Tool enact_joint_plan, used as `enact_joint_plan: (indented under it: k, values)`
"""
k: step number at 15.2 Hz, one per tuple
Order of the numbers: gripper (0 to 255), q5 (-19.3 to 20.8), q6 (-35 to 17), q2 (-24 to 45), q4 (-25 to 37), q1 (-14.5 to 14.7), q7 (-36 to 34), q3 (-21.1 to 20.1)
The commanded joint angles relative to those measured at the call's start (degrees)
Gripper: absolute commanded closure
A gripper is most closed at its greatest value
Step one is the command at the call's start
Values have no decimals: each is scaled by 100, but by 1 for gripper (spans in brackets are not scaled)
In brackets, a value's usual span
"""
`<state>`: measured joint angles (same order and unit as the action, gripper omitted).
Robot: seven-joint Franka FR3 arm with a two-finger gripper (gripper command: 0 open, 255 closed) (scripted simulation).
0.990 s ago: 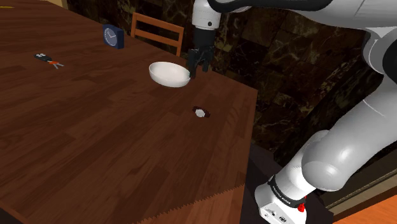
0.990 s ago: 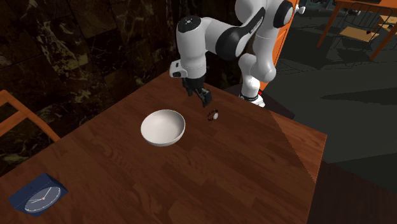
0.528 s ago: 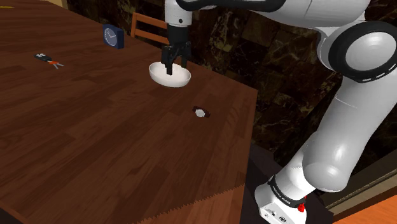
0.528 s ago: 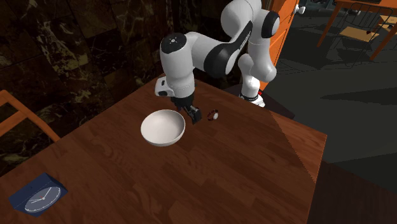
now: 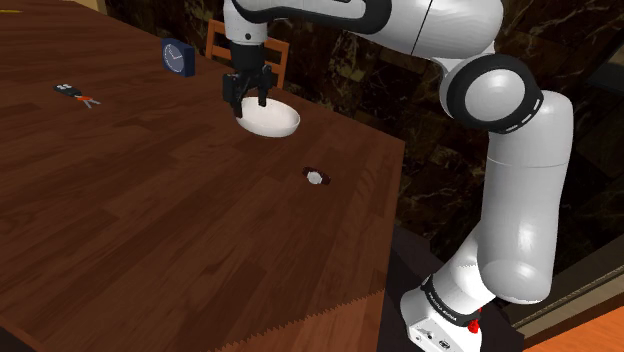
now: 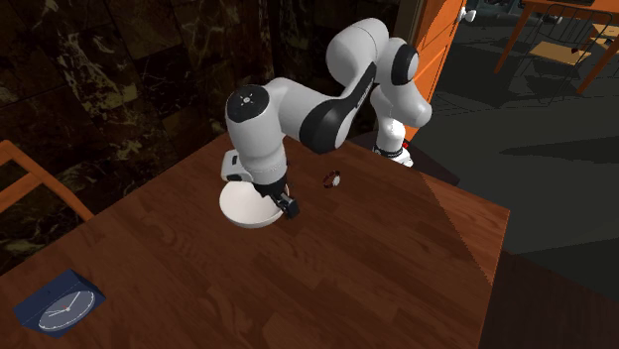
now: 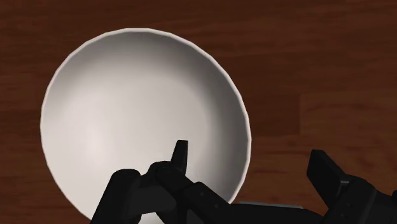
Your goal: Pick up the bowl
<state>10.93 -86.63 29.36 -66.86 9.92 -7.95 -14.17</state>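
Observation:
A plain white bowl (image 5: 275, 120) (image 6: 244, 209) stands upright on the dark wooden table (image 5: 150, 220), near its far edge. My black gripper (image 5: 247, 94) hangs just above the bowl, toward its rim on the shoulder view's left. In the wrist view the bowl (image 7: 137, 118) lies close below, and the gripper (image 7: 254, 164) is open. One finger is over the bowl's inside, the other over the table outside, with the rim between them and untouched. In the second exterior view the white wrist hides much of the bowl, and the gripper (image 6: 282, 202) shows at its near rim.
A small watch-like object (image 5: 316, 176) (image 6: 333, 179) lies between the bowl and the stand. A blue clock (image 5: 179, 56) (image 6: 60, 305) and a wooden chair (image 5: 248, 48) are at the far edge. A small black-and-orange item (image 5: 78, 95) lies at the shoulder view's left.
The arm has swung toward the shoulder view's left, carrying the gripper from beside the bowl's right rim to above the bowl. The fingers stayed apart and the bowl has not moved.

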Motion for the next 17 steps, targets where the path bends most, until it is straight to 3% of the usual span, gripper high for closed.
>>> enact_joint_plan:
  k: [1, 6, 7, 17]
  values:
    - [0, 7, -132, 23, -108, -5, -14, 3]
    - [0, 4, -423, -7, -433, -36, -42, 3]
    - [255, 6, -412, 5, -409, -29, -46, 3]
    - [255, 4, -344, -2, -347, -28, -34, 2]
